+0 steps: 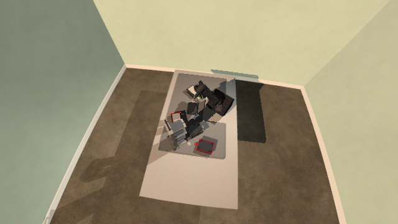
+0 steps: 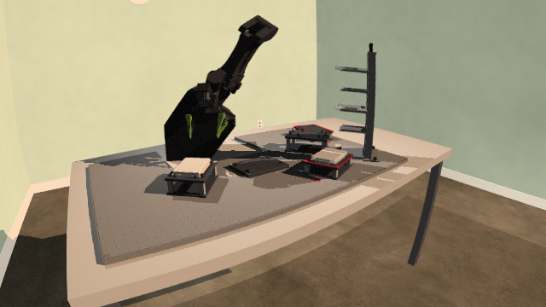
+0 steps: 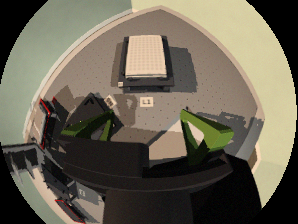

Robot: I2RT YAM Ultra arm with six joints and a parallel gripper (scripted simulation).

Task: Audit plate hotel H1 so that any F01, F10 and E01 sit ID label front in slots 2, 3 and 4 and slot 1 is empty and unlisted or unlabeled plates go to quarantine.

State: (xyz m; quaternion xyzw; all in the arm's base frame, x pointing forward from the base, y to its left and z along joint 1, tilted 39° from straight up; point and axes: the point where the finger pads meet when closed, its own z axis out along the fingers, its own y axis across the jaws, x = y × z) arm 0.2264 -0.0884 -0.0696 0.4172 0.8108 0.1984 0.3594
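Plate of pale, stiff plastic point(image 2: 193, 165) is sitting flat on a black raised nest point(image 2: 188, 181) near the arm's foot, well apart from the tall dark plate hotel point(image 2: 370, 102). Black green-fingered gripper point(image 2: 205, 124) is hovering above it, spread wide, holding nothing. Likely light, rigid and slick-walled; gripping across its long sides seems safest.

A pale bench point(image 2: 264, 239) on dark legs point(image 2: 424, 213) stands on a mottled brown floor point(image 2: 384, 273). Cream wall point(image 2: 107, 64) fills the frame's left, sage-green wall point(image 2: 448, 85) the right; a light skirting board point(image 2: 490, 188) runs below.
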